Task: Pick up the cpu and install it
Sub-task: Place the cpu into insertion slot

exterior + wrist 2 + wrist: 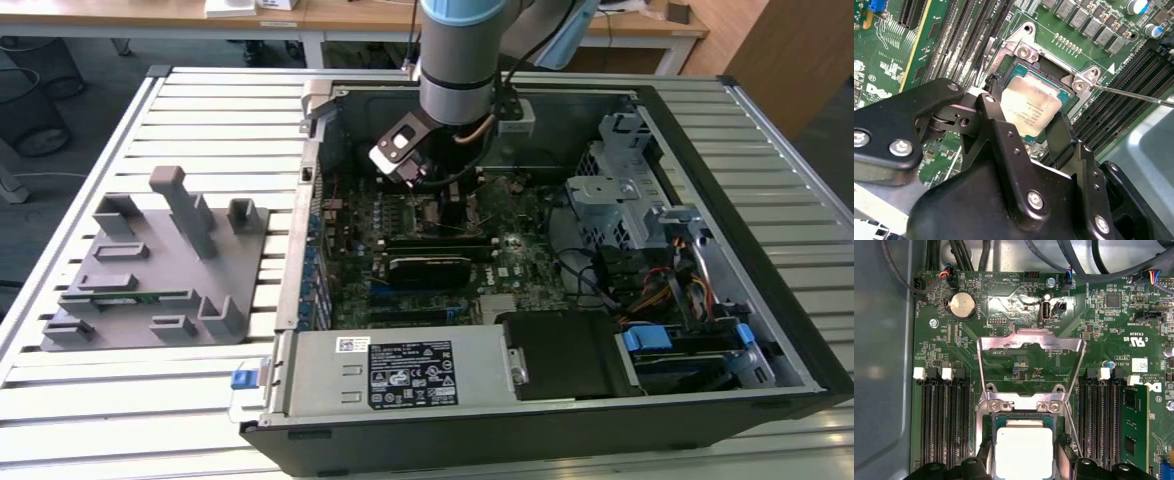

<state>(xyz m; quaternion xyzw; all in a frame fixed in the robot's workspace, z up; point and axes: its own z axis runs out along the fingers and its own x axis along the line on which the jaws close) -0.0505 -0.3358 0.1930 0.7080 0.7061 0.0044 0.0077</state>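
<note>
Cpu (1030,102), small flat square chip with silver-grey metal top, at open black socket (1066,96).
Sits level in or just above that socket on green motherboard (939,352), exact seating not discernible; hinged steel retention frame (1004,342) swung clear. Clamped, apparently, across two opposite edges by black two-finger claw (1024,462). Judged light, rigid, slick on top, fragile underneath; best gripped by thin side edges only, kept flat.

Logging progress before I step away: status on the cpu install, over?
Gripper at socket, astride cpu, grip unclear. That cpu lies inside socket frame. Load plate swung open, not blocking.
</note>
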